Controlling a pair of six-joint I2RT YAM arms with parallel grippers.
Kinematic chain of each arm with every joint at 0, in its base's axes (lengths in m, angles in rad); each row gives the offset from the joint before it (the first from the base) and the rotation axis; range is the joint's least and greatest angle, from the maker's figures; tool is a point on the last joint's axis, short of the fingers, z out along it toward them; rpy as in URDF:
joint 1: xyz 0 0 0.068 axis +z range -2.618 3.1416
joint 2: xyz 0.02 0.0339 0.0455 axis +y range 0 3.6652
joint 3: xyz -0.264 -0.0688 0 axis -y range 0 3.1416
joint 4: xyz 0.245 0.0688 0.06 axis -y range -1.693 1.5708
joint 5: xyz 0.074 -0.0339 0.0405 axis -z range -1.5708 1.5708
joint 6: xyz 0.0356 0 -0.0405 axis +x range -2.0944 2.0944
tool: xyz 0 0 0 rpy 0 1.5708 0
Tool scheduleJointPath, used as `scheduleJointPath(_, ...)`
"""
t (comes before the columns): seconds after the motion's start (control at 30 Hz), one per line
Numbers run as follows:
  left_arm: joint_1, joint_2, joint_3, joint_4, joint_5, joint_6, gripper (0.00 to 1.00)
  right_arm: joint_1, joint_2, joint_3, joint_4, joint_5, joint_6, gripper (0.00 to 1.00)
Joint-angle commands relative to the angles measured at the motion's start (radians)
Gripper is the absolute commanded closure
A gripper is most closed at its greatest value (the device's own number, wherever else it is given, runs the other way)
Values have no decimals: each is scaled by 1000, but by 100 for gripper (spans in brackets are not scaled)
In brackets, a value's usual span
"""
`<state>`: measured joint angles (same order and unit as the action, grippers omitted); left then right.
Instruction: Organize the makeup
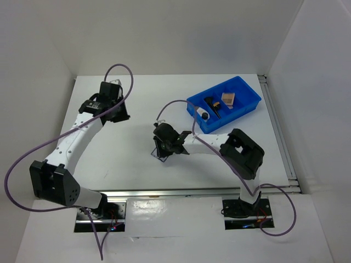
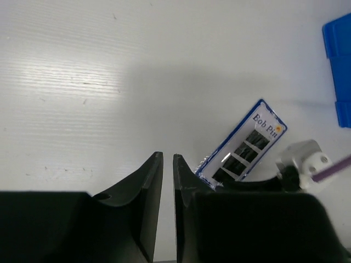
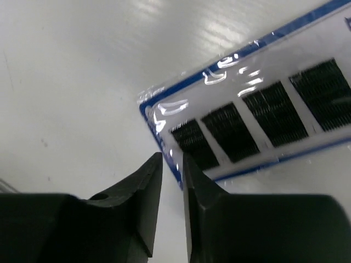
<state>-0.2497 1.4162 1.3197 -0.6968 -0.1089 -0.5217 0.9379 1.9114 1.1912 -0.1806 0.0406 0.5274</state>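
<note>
R grip (image 3: 172,159) near-shut at bob pin card (image 3: 258,109) edge, pinch unclear | L grip (image 2: 168,159) slightly open, empty | verify hold, lift low, carry to blue bin (image 1: 233,119)

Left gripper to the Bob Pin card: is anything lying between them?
Nothing. Only bare white table separates the left gripper from the Bob Pin card, as the left wrist and top external views show.

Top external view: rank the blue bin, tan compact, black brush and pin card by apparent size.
1. blue bin
2. tan compact and black brush, about alike
Unranked: pin card, mostly hidden by the right gripper.
</note>
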Motion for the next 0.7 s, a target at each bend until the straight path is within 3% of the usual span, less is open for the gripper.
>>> scheduleJointPath(0.0,30,-37,9,-1,24,29,73,18,-167,-21,-39,50,-4,69)
scheduleJointPath(0.03,30,-24,9,8,38,29,73,18,-216,-21,-39,91,-4,57)
scheduleJointPath(0.17,30,21,-65,71,161,40,73,-31,-275,-21,-97,137,14,39)
scheduleJointPath(0.4,-17,179,-148,179,431,65,74,-163,-287,-64,-148,70,163,22)
scheduleJointPath(0.67,-26,250,-267,307,522,-32,74,-232,-163,-16,-181,16,267,18)
